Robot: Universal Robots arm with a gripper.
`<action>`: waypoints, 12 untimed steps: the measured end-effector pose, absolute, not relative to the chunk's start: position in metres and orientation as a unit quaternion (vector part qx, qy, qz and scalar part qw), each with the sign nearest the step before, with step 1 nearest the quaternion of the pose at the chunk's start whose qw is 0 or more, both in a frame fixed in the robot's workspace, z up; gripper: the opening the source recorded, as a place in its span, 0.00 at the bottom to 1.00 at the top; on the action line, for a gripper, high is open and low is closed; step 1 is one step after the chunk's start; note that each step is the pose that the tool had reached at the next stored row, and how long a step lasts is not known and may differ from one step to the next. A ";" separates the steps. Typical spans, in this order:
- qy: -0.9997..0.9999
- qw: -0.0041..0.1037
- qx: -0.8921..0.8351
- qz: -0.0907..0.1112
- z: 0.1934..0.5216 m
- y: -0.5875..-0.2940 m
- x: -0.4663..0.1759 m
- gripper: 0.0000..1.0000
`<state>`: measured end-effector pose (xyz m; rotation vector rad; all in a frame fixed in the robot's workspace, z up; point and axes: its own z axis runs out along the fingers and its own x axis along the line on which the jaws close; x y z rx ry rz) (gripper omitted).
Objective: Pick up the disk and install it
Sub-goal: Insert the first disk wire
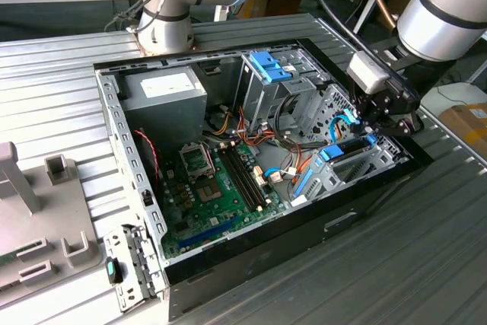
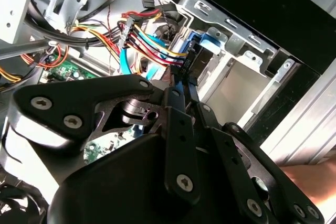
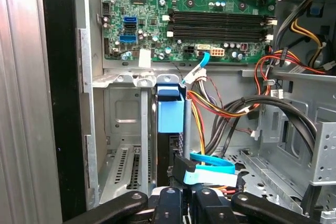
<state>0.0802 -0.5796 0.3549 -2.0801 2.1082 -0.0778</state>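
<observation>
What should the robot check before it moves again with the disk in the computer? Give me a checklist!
1. Computer case open, inside reachable: ok.
2. Disk in the drive cage, with its blue carrier standing in a slot: ok, as far as the first wrist view shows.
3. Disk pushed all the way in: cannot tell.
4. Gripper close to the disk's slot: ok.
5. Coloured cables well away from the gripper: not ok, they run right beside it.
</observation>
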 end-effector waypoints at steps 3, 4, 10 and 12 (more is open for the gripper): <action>0.709 0.091 -0.699 -0.028 0.352 -0.580 0.078 0.16; 0.708 0.091 -0.699 -0.028 0.352 -0.580 0.078 0.16; 0.708 0.091 -0.699 -0.028 0.348 -0.582 0.078 0.16; 0.708 0.091 -0.699 -0.028 0.348 -0.583 0.078 0.16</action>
